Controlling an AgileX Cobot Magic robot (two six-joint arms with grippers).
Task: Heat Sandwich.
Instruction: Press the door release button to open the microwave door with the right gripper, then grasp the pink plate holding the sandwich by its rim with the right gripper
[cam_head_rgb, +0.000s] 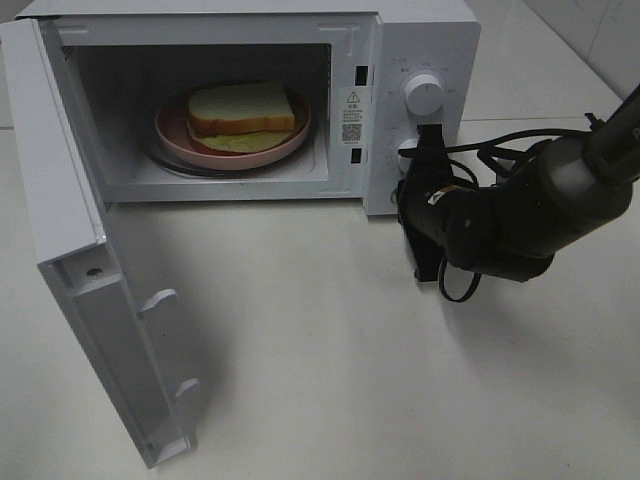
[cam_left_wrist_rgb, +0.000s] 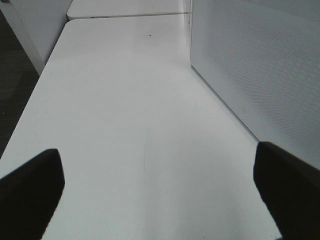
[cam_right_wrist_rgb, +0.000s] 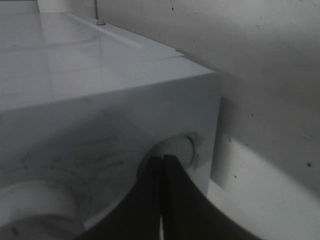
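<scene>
High camera: a white microwave (cam_head_rgb: 420, 40) sits on a white table (cam_head_rgb: 350, 380), its door (cam_head_rgb: 70, 250) swung fully open to the left. Inside the cavity, the sandwich (cam_head_rgb: 242, 108), white bread with pale green filling, lies on a round pink plate (cam_head_rgb: 175, 135), which rests on the turntable (cam_head_rgb: 190, 166); nothing else is in there. The right gripper (cam_head_rgb: 424, 148) reaches in from the right to the control panel (cam_head_rgb: 445, 70). Its black tip is at the lower knob (cam_head_rgb: 407, 153), under the upper knob (cam_head_rgb: 424, 96), probably to set the heating, though the door would need shutting first

Left wrist camera: the left gripper (cam_left_wrist_rgb: 160, 195) hangs over bare table beside the microwave's open door. Its two fingers (cam_left_wrist_rgb: 30, 185) are spread wide with nothing between them, seemingly parked out of the way

Right wrist camera: the right gripper's two dark fingers (cam_right_wrist_rgb: 150, 200) are pressed together with no gap. Their tips sit against the lower knob rather than clamped around it; whether they actually touch it cannot be told. The upper knob shows blurred nearby
</scene>
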